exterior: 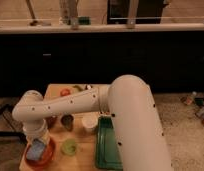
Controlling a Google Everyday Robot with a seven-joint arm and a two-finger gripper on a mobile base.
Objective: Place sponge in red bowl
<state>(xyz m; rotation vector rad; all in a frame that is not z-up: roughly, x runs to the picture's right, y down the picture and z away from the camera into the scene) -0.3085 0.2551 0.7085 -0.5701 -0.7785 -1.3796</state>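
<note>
The red bowl (47, 156) sits at the front left corner of the wooden table (85, 152). The light blue-grey sponge (36, 149) lies inside the bowl, against its left side. My gripper (35, 136) hangs straight above the sponge at the end of the white arm (70, 104), its lower end at the sponge's top. Whether it still touches the sponge is hidden by the wrist.
A small green cup (70, 146) stands right of the red bowl. A dark cup (67, 121), a white cup (89, 122) and a maroon bowl (51, 120) stand behind. A green tray (106, 147) lies at the right. A red object (65, 92) sits at the back.
</note>
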